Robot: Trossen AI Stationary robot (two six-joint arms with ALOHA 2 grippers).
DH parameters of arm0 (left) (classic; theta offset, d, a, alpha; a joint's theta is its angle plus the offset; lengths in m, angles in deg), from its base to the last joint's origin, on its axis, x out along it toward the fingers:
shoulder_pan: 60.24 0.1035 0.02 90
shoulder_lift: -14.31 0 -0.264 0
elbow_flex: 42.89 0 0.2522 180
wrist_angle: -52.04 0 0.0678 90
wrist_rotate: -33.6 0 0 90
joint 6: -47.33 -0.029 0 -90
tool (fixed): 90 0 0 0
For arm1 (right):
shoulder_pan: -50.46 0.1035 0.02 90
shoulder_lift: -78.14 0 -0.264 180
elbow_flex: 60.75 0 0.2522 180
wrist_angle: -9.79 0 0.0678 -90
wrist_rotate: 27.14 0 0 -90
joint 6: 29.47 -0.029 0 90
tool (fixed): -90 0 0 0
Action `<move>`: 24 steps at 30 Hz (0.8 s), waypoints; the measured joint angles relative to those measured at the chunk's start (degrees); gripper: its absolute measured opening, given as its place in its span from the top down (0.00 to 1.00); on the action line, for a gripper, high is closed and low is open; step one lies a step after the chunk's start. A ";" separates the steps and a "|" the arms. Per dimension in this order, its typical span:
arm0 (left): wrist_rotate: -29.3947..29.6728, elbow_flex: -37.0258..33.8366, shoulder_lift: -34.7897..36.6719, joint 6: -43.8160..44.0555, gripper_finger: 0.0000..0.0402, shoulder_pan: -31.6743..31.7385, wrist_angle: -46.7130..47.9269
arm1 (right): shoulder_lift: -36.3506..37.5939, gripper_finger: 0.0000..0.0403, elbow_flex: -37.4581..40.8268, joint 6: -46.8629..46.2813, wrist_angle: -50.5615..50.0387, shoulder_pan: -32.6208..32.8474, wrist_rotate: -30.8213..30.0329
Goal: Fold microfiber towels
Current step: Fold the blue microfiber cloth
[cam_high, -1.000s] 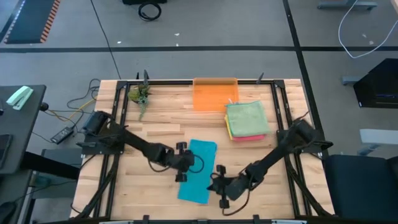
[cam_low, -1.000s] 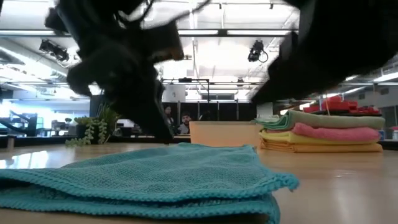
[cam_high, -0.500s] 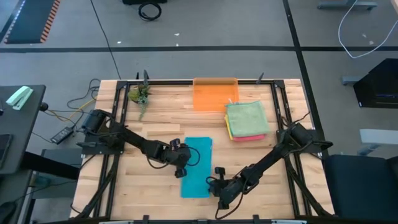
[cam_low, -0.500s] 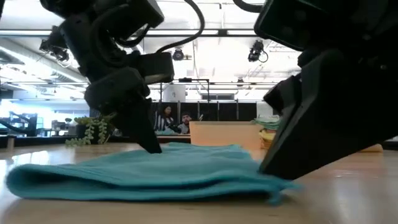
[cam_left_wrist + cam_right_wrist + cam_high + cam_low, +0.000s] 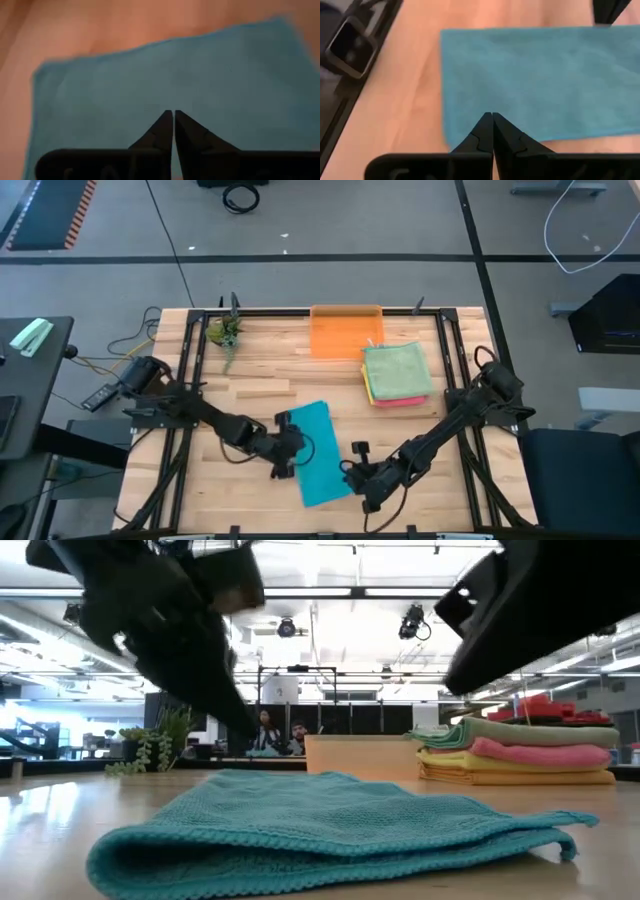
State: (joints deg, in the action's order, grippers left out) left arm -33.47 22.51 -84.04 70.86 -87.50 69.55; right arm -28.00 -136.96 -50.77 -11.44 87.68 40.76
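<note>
A teal microfiber towel, folded into a long strip, lies flat and slantwise on the wooden table near its front edge; the low view also shows this towel. My left gripper hovers shut by the towel's left long edge, fingertips over the cloth. My right gripper hovers shut by the towel's near right corner, its tips well above the cloth. In the low view both stand clear above the towel.
Folded towels in green, pink and yellow sit in a stack at the back right. A translucent orange bin stands at the far edge and a small plant at the far left. Bare wood lies left of the teal towel.
Both grippers, shut by the teal towel half a second ago, are still shut there. The towel has turned about on the table: its far end now points toward the left and its near end toward the right.
</note>
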 joint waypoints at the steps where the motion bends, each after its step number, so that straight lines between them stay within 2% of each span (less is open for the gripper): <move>1: -0.04 0.00 0.45 -2.99 0.93 -1.16 -0.89 | -0.57 0.99 0.02 0.73 0.42 0.28 0.31; 4: -0.54 0.10 0.73 -9.57 0.89 -5.05 -5.85 | -2.21 0.97 0.09 3.66 1.02 1.73 0.47; 10: -0.49 0.01 -0.38 -15.03 0.80 -11.12 -10.26 | -2.98 0.87 0.09 6.60 3.42 3.29 -0.85; 18: -2.97 0.12 -9.36 -22.75 0.65 -14.87 -27.54 | -7.78 0.63 0.13 11.60 9.86 3.98 -1.43; 21: -2.88 1.22 -11.49 -27.01 0.59 -15.44 -29.97 | -7.88 0.55 0.08 10.87 10.81 4.31 -1.98; 24: -3.06 2.51 -13.77 -27.23 0.55 -15.24 -30.03 | -7.93 0.50 0.09 9.62 9.20 4.78 -3.52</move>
State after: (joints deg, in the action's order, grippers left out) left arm -36.52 25.02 -97.81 43.63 -102.74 39.52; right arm -35.93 -136.87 -41.15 -2.25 92.46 37.24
